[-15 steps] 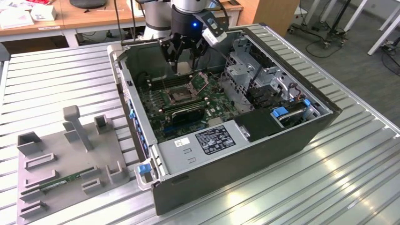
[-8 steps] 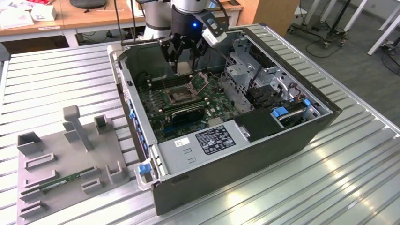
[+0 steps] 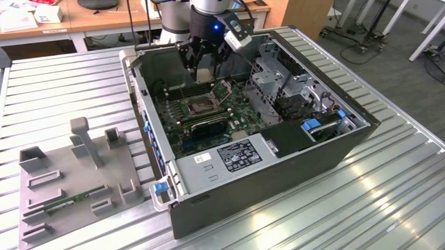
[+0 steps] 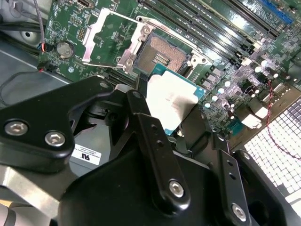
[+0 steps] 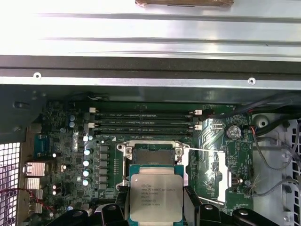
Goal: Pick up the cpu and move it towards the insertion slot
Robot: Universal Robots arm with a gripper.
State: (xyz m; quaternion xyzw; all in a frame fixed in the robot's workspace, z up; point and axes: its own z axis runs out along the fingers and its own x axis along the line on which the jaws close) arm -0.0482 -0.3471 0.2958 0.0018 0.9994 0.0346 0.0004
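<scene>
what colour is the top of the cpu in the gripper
Silver-grey metal, with a teal-green rim; the cpu shows best in the first wrist view.

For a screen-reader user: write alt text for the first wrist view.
The claw holds the cpu, silver top facing the camera, just short of the open insertion slot on the green motherboard. Beyond the slot lie long black memory slots, then the case's metal wall.

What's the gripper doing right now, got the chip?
Gripper: shut on the chip, held above the motherboard beside the open socket.
</scene>
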